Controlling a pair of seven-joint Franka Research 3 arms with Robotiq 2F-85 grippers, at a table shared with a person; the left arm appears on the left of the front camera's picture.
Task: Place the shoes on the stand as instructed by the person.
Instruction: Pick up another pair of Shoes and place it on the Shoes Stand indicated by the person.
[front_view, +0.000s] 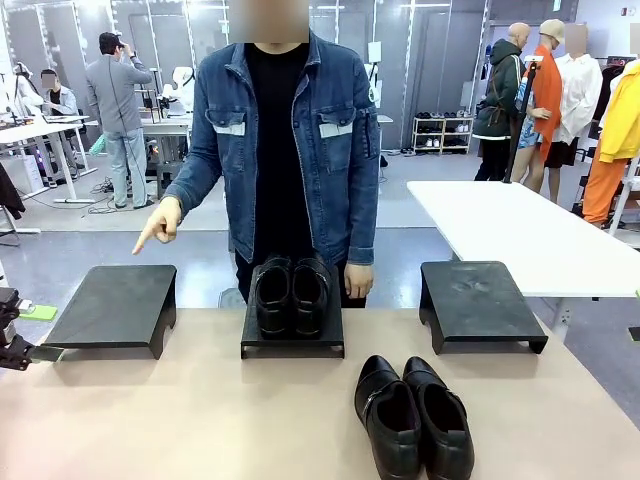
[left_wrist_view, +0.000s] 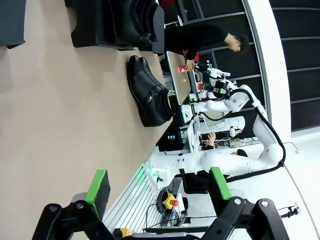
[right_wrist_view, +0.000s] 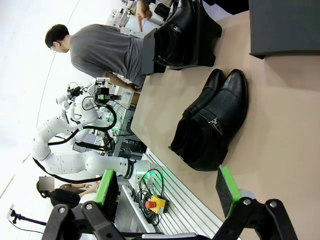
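One pair of glossy black shoes (front_view: 413, 418) lies on the tan table, front right of centre, toes away from me. A second pair (front_view: 291, 295) stands on the middle black stand (front_view: 292, 345). The person (front_view: 285, 140) in a denim jacket stands behind it, one hand (front_view: 158, 225) pointing down at the bare left stand (front_view: 110, 305). My left gripper (left_wrist_view: 159, 186) is open and empty, far from the table pair (left_wrist_view: 147, 90). Also open and empty, my right gripper (right_wrist_view: 167, 189) has the same pair (right_wrist_view: 210, 120) a short way ahead of it.
A third black stand (front_view: 480, 300) sits bare at the right. A white table (front_view: 520, 230) stands behind it. The tan table (front_view: 180, 420) has open surface at front left. The person's other hand (front_view: 357, 280) hangs by the middle stand.
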